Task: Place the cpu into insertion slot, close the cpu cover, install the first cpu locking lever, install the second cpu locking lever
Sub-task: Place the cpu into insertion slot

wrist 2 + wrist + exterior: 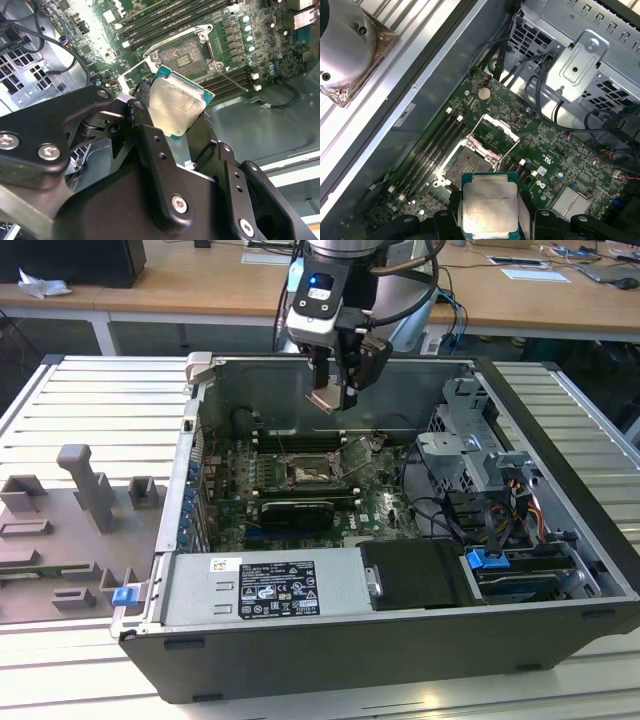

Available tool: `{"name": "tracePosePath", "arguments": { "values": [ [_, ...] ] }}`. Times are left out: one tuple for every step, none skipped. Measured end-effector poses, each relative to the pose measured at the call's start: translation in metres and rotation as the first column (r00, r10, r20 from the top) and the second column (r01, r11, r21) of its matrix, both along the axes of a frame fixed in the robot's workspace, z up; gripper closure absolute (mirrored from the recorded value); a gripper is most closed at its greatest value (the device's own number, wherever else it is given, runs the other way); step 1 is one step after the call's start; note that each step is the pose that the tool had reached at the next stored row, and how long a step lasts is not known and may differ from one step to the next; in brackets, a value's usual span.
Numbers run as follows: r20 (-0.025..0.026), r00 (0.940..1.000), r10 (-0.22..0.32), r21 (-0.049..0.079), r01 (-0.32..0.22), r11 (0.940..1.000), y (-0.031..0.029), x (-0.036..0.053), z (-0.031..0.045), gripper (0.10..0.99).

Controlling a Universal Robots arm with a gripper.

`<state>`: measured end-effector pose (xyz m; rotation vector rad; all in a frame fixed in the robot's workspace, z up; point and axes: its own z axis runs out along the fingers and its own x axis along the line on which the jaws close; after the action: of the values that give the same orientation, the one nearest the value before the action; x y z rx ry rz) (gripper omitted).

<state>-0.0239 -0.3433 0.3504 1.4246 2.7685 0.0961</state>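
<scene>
My gripper hangs over the open computer case and is shut on the cpu, a flat square chip with a dull silver top and a green rim. In the second wrist view the cpu sits tilted between the black fingers. It is held above the motherboard, apart from it. Below lies the insertion slot, bare and uncovered. The cpu cover stands raised on its hinge at one side of the slot. A thin wire lever sticks out beside the slot.
Memory slots run along the slot's far side and a black card lies on its near side. A metal drive cage with cables fills the exterior view's right. A labelled power supply sits in front. Grey fixtures stand outside the case.
</scene>
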Motion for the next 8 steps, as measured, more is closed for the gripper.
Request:
{"name": "tracePosePath", "arguments": {
  "values": [
    [0.0000, 1.0000, -0.002, 0.000, 0.002, 1.0000, 0.0000, 0.0000, -0.0002, 0.553],
    [0.0000, 1.0000, -0.006, 0.000, 0.006, 1.0000, 0.0000, 0.0000, -0.0007, 0.553],
    [0.0000, 1.0000, -0.008, 0.000, 0.008, 1.0000, 0.0000, 0.0000, -0.0009, 0.553],
    [0.0000, 0.9999, -0.010, 0.000, 0.010, 0.9999, 0.0000, 0.0000, -0.0011, 0.553],
    [0.0000, 0.9999, -0.013, 0.000, 0.013, 0.9999, 0.0000, 0.0000, -0.0014, 0.553],
    [0.0000, 0.9999, -0.016, 0.000, 0.016, 0.9999, 0.0000, 0.0000, -0.0017, 0.553],
    [0.0000, 0.9998, -0.022, 0.000, 0.022, 0.9998, 0.0000, 0.0000, -0.0023, 0.553],
    [0.0000, 0.9996, -0.027, 0.000, 0.027, 0.9996, 0.0000, 0.0000, -0.0026, 0.553]
  ]
}}
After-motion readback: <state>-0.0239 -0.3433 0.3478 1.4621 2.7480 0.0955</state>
